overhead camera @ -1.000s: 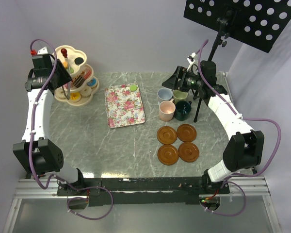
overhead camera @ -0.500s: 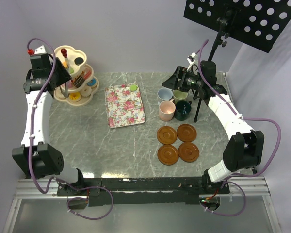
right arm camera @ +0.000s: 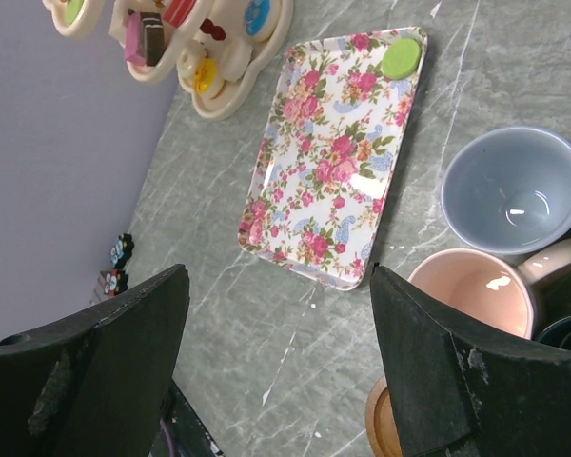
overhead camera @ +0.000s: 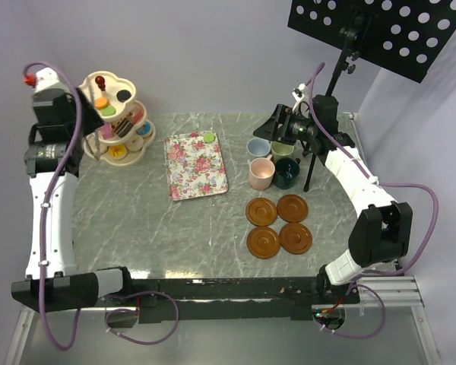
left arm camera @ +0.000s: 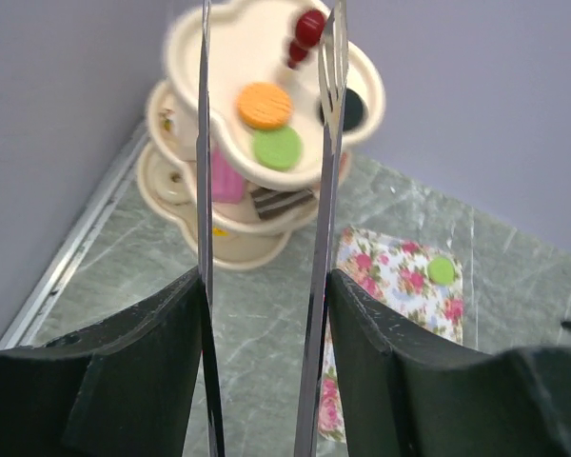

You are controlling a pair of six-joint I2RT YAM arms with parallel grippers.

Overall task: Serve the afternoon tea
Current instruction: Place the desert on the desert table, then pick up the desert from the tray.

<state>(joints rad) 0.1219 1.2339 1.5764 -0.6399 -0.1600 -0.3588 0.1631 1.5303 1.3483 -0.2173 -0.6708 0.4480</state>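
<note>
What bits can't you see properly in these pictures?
- Left wrist view: tips of the tongs run off the top edge.
- Left wrist view: lower cakes on the stand hide under its upper tiers.
- Right wrist view: dark green mug and a saucer, mostly behind the right fingers.

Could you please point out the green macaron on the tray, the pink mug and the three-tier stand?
green macaron (right arm camera: 402, 57), right wrist view, its top.
pink mug (right arm camera: 476, 290), right wrist view, its inside.
three-tier stand (left arm camera: 236, 43), left wrist view, bare top tier.

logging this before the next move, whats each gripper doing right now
left gripper: closed on the metal tongs.
right gripper: open, holding nothing.
</note>
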